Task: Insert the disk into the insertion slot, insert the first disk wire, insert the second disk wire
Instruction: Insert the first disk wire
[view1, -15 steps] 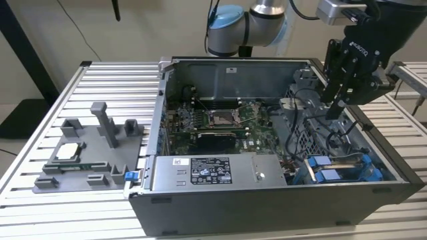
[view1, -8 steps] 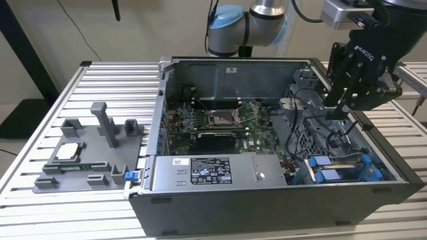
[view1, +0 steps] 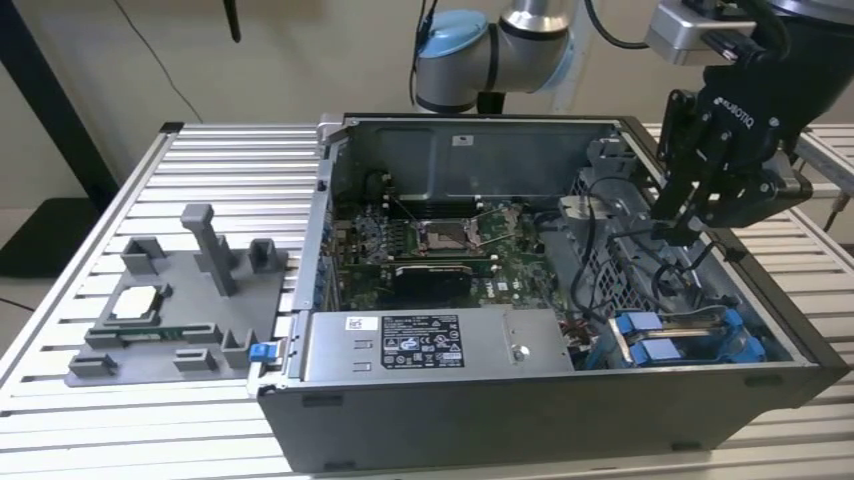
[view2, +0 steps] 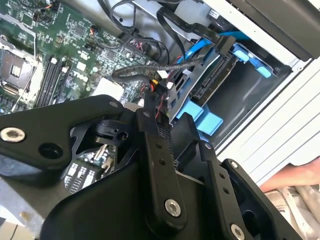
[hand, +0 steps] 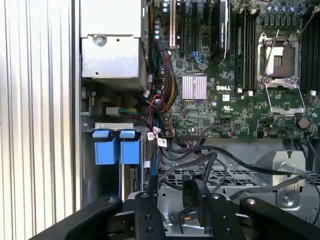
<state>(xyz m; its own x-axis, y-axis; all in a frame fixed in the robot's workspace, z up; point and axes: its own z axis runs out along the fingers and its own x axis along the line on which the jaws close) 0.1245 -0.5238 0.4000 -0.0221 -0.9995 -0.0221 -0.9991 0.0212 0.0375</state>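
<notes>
Now, the slatted table (view1: 200, 160) carries an open computer case (view1: 534, 420), its side off for access. The grey metal box (view1: 427, 345), well away from the end effector (view1: 678, 228), wears a white-and-black printed sticker. Just below the end effector, the disk (view2: 212, 82) sits in the insertion slot (view1: 741, 340). The end effector is open, holding no disk wire.
</notes>
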